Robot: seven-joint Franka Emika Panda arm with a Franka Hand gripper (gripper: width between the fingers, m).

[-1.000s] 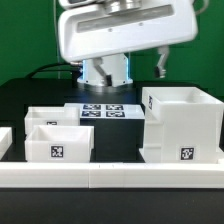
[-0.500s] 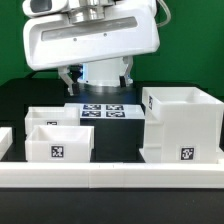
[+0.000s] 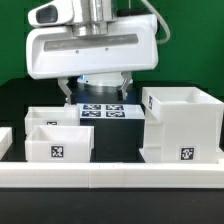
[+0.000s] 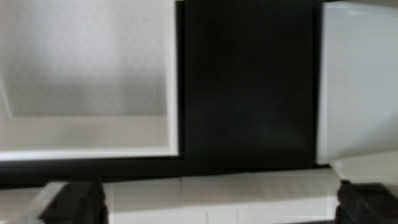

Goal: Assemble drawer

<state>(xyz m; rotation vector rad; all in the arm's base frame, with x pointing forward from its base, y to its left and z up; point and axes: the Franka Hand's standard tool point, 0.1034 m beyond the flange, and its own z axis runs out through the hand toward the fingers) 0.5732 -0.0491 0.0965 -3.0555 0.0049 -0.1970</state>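
Note:
The tall white drawer housing stands on the black table at the exterior view's right. Two white open-top trays stand at the left, the front one before the rear one. All carry square tags. My gripper hangs above the front of the table, over the gap between trays and housing, touching nothing. Its jaws stand wide apart and empty. The wrist view shows a tray, the housing's edge, black table between them, and my gripper with dark fingertips.
The marker board lies flat behind the trays, farther back than my gripper. A low white border rail runs along the table's front and also shows in the wrist view. Another white piece shows at the left edge.
My gripper has moved toward the exterior view's left and come lower; its fingers now hang near the front rail. The drawer parts have not moved.

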